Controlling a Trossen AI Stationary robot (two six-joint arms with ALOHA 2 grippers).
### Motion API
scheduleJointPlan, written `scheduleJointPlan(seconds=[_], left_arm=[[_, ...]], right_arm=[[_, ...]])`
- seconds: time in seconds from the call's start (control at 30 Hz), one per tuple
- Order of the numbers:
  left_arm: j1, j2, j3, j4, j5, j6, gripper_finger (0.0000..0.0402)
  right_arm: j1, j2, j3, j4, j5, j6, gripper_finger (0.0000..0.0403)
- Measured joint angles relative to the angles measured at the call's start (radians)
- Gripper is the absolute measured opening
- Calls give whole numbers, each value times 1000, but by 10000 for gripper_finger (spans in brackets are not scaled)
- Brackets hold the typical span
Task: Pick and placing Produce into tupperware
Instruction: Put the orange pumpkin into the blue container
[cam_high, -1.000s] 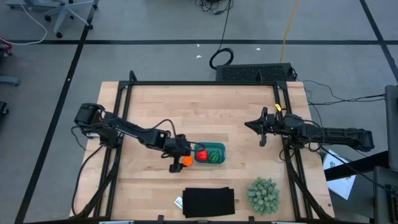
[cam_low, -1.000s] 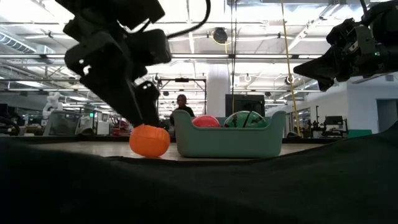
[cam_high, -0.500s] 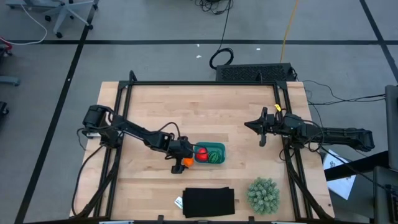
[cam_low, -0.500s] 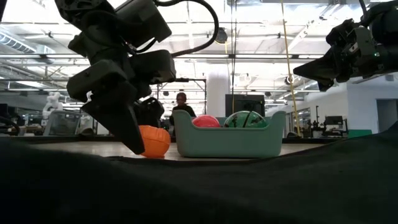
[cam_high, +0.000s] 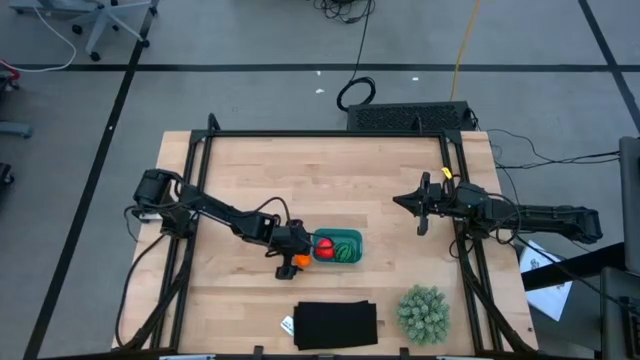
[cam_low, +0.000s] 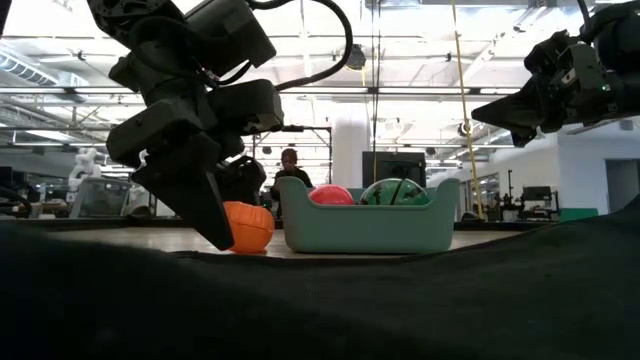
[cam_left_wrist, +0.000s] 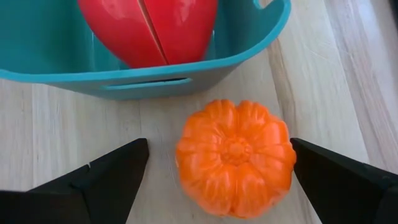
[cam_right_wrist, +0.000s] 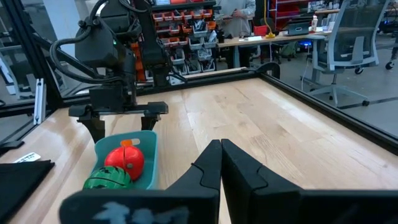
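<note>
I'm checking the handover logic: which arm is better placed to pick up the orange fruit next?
Left. The left gripper is open with its fingers on either side of the orange fruit, which sits on the table just outside the tupperware. The right gripper is shut and hovers far across the table.

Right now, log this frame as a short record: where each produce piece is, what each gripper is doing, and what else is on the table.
red produce: in the tupperware
green produce: in the tupperware
orange produce: on the table beside the tupperware, outside it
left gripper: open, fingers either side of the orange produce, not touching
right gripper: shut, raised, away from the tupperware
other items: spiky plant ball, black flat rectangle
</note>
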Motion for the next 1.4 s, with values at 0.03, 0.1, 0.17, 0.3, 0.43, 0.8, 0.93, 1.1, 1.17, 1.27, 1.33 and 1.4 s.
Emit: scheduleJointPlan(seconds=[0.03, 0.1, 0.17, 0.3, 0.43, 0.8, 0.93, 1.1, 1.17, 1.27, 1.33, 1.4], left_arm=[[0, 0, 0, 0, 0, 0, 397], [0, 0, 0, 0, 0, -1, 397], [-2, 0, 0, 0, 3, -1, 397], [-2, 0, 0, 0, 4, -2, 397], [-1, 0, -1, 4, 5, -3, 388], [-1, 2, -1, 26, 16, -6, 286], [-1, 2, -1, 26, 15, 0, 263], [-1, 2, -1, 25, 15, 9, 251], [-1, 1, -1, 24, 14, 18, 252], [-1, -19, -2, 4, 11, 35, 262], [0, -40, -2, 7, 8, 38, 270], [0, -71, -2, -17, 3, 42, 275]], right_arm=[[0, 0, 0, 0, 0, 0, 0], [0, 0, 0, 0, 0, 0, 0], [0, 0, 0, 0, 0, 0, 0], [0, 0, 0, 0, 0, 0, 0], [0, 0, 0, 0, 0, 0, 0], [0, 0, 0, 0, 0, 0, 0], [0, 0, 0, 0, 0, 0, 0], [0, 0, 0, 0, 0, 0, 0], [0, 0, 0, 0, 0, 0, 0], [0, 0, 0, 0, 0, 0, 0], [0, 0, 0, 0, 0, 0, 0], [0, -1, 0, 0, 0, 0, 0]])
